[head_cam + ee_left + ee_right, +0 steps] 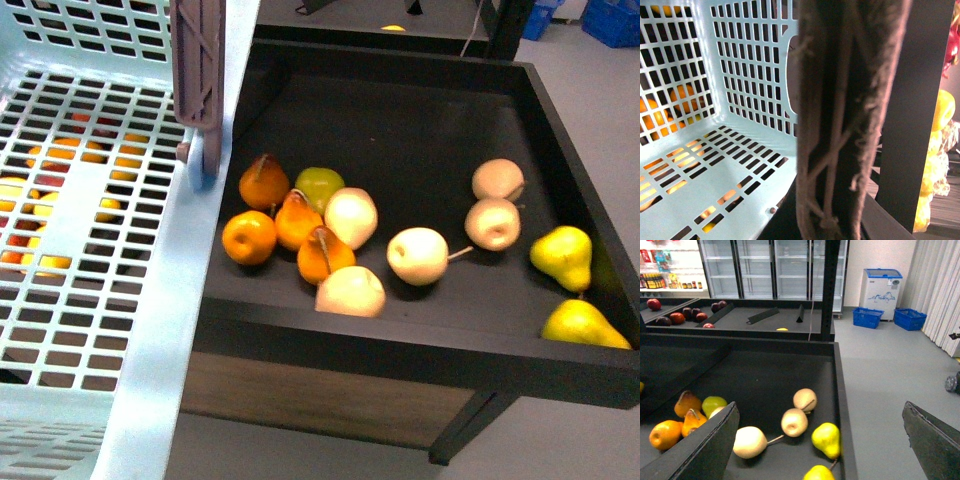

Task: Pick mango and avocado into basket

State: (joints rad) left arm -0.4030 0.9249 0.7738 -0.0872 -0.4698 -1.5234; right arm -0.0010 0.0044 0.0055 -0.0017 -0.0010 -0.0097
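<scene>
Basket (pixel 150 330) is looking empty, left of the right hand (pixel 819 407), which is hovering spread wide above the tray (pixel 400 350); the left hand's grip I cannot tell. Neither mango nor avocado is showing, so locating them is likely coming first.

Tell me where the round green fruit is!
In the front view, the round yellow-green fruit sits in the left part of the black display tray, between an orange pear-shaped fruit and a pale cream round fruit.

Front down over basket (pixel 150 330) and tray (pixel 400 345); left wrist inside basket (very near); right wrist across same tray.
</scene>
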